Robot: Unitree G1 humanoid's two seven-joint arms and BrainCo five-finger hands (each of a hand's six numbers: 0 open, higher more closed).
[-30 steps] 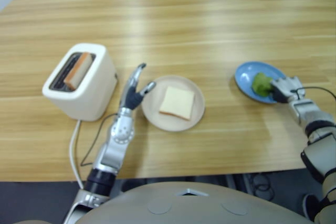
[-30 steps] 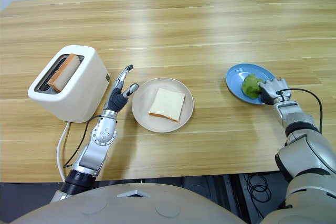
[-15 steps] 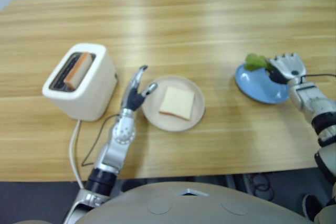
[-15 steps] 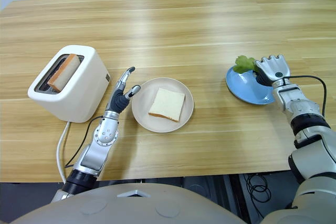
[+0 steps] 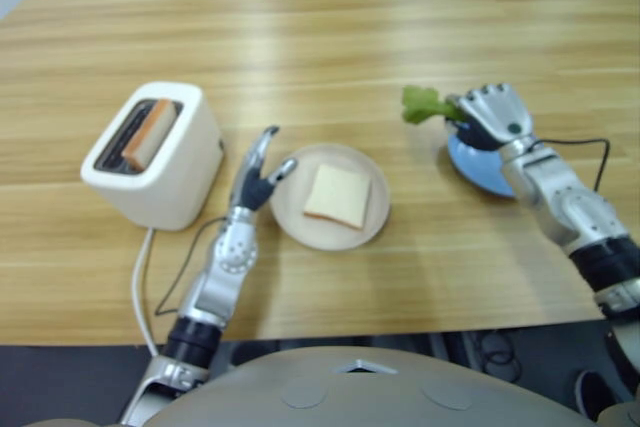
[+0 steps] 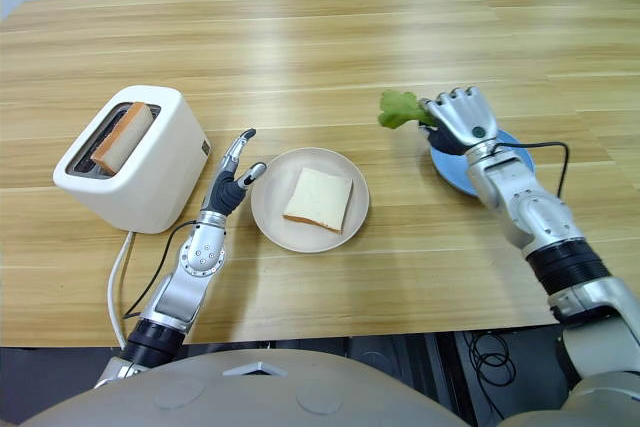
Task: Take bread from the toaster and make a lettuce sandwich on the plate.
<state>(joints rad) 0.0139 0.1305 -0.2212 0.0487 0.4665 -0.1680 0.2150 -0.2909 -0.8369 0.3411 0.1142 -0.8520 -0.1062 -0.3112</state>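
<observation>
A white toaster (image 6: pixel 135 162) stands at the left with one slice of bread (image 6: pixel 115 137) sticking out of its slot. A beige plate (image 6: pixel 275 217) in the middle carries another bread slice (image 6: pixel 318 199). My left hand (image 6: pixel 228 182) is held open above the table between toaster and plate, fingers pointing away from me. My right hand (image 6: pixel 460 119) is raised above the blue plate (image 6: pixel 452 172) and is shut on a green lettuce leaf (image 6: pixel 398 109), which hangs in the air to the right of the beige plate.
The toaster's white cord (image 6: pixel 120 292) trails toward the table's near edge beside my left arm. A black cable (image 6: pixel 545 152) runs along my right forearm. Wide bare wood lies behind the plates.
My right hand has lifted the lettuce off the blue plate and carried it left and up toward the beige plate. The left hand has stayed in place.
</observation>
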